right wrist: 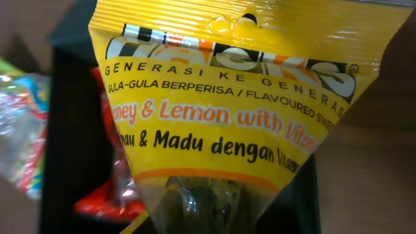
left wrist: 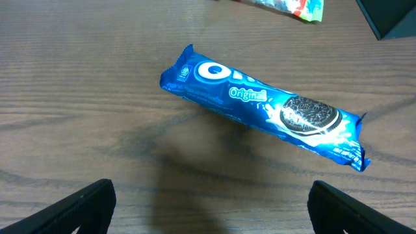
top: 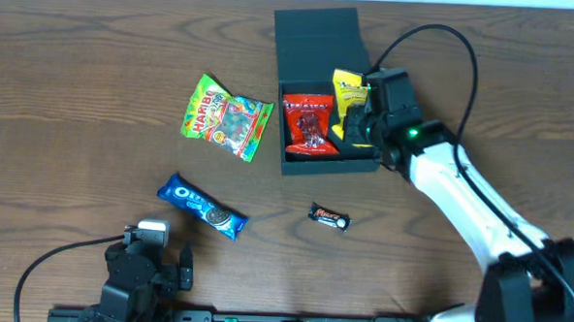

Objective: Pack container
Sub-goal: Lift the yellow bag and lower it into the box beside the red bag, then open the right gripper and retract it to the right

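The dark teal container [top: 316,41] stands open at the back, its flap lid folded away. A red packet [top: 306,123] lies inside on the left. My right gripper [top: 357,120] hangs over the container's right half, shut on the lower end of a yellow sweet packet [top: 348,88]. In the right wrist view that yellow packet [right wrist: 227,97] fills the frame and hides the fingers, with the red packet [right wrist: 107,201] and the container's dark wall [right wrist: 68,149] beside it. My left gripper [top: 170,272] rests open near the front edge, just short of a blue Oreo pack [left wrist: 266,107].
A Haribo bag [top: 226,117] lies left of the container. The Oreo pack [top: 203,206] lies at an angle at front left. A small Mars bar [top: 329,218] sits in front of the container. The right arm's cable loops above the table's right side.
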Controlling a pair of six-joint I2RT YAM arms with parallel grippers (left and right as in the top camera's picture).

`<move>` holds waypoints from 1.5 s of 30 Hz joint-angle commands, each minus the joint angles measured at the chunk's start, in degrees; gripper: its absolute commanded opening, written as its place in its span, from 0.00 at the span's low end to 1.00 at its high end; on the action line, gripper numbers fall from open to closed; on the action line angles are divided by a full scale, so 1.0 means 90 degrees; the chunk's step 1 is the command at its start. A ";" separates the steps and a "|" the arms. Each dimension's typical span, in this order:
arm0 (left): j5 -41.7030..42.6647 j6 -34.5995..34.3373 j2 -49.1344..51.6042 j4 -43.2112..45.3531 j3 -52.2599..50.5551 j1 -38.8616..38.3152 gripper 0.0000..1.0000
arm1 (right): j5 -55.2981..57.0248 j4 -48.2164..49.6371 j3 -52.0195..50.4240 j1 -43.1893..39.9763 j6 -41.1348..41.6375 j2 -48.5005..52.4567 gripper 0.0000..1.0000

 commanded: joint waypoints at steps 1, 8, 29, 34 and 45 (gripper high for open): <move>-0.0155 -0.0002 -0.0010 -0.0367 -0.0056 -0.0027 0.95 | 0.0304 0.0216 0.0211 0.0036 0.0041 0.0187 0.01; -0.0155 -0.0002 -0.0010 -0.0367 -0.0056 -0.0027 0.95 | 0.0296 0.0321 0.0209 0.0036 0.0029 0.0622 0.01; -0.0155 -0.0002 -0.0010 -0.0367 -0.0056 -0.0027 0.95 | -0.0129 -0.0223 0.0209 0.0041 -0.1163 0.0925 0.34; -0.0155 -0.0002 -0.0010 -0.0367 -0.0056 -0.0027 0.95 | -0.0124 -0.0141 0.0209 0.0041 -0.1163 0.0923 0.69; -0.0155 -0.0002 -0.0012 -0.0367 -0.0056 -0.0027 0.95 | 0.0092 -0.0189 0.0221 0.0041 -0.1115 -0.0651 0.99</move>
